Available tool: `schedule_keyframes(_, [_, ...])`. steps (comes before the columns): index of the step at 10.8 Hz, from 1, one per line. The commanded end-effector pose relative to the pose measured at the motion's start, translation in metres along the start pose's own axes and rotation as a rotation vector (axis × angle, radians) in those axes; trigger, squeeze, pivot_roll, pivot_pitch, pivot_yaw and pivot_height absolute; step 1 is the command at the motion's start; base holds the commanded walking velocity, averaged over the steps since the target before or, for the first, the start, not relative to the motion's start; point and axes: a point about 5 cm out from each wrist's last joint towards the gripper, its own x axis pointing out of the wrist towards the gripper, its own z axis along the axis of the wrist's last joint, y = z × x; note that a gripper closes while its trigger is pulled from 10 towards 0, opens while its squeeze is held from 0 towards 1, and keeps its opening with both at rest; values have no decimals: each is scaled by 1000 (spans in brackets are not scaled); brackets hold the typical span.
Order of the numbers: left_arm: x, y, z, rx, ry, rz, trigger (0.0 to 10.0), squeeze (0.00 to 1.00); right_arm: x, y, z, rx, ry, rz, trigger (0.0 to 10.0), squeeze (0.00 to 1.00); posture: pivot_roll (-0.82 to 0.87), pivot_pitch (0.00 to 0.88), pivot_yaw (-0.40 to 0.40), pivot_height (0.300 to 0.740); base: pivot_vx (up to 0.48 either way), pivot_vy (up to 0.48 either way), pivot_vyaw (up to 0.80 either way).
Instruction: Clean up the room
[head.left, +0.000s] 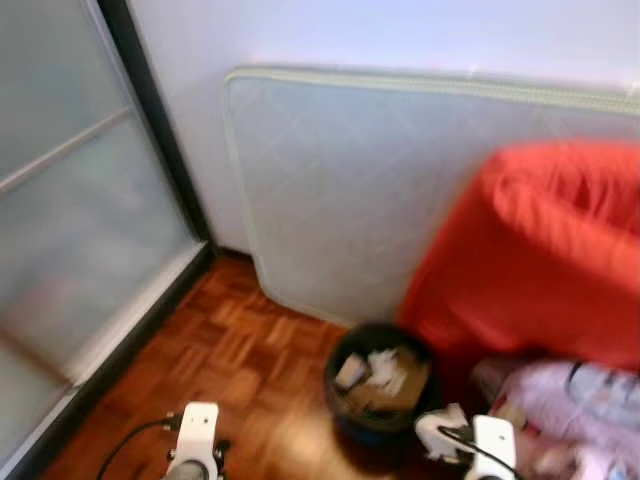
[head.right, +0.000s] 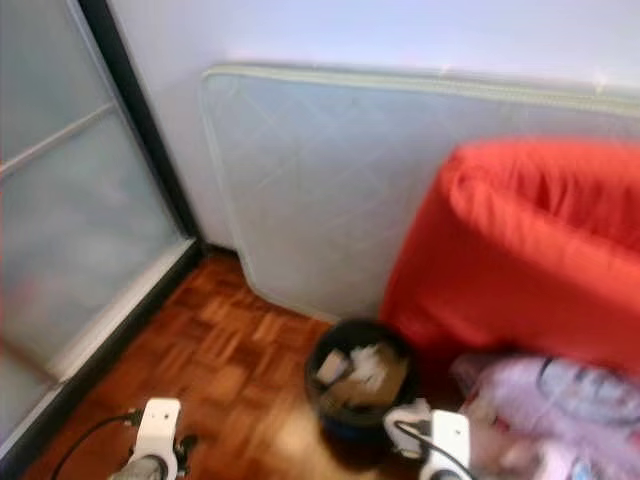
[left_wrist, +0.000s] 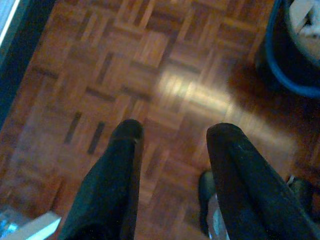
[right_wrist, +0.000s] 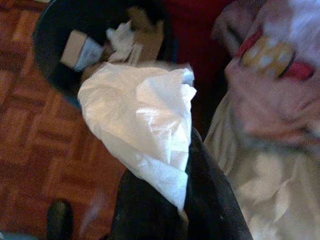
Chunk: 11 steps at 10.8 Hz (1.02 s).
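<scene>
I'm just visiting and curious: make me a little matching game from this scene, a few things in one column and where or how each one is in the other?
Things:
1. tissue
2. bin
3. mattress
4. left end effector

States:
A. leaning against the wall
B. open over bare parquet
C. on the floor, holding paper scraps
D. pinched in the right end effector

Pairs: 1-D, 2-C, 3-A, 4-B

A pale quilted mattress (head.left: 400, 190) leaned against the white wall (head.left: 400, 30); a red beanbag (head.left: 540, 250) rested against it, frosted sliding door (head.left: 70, 210) alongside.
</scene>
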Motion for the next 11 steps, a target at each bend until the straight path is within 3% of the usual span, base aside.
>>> schedule_keyframes(1, [-1,11,-4,15,14,23,10000,0,1,10,-1,16,3,23,10000,0,121,52,13,740,322,0,0])
schedule_keyframes(7, [0,11,2,18,-2,20,10000,0,3,17,7,-21,-25,57,10000,0,124,45,15,740,321,0,0])
schedule_keyframes(9, [0,10,4,7,-10,20,10000,0,3,17,8,-14,-29,57,10000,0,122,60,18,740,0,0,800])
schedule_keyframes(11, [1,10,5,8,-10,22,10000,0,3,15,8,16,-29,45,10000,0,123,69,18,740,0,0,0])
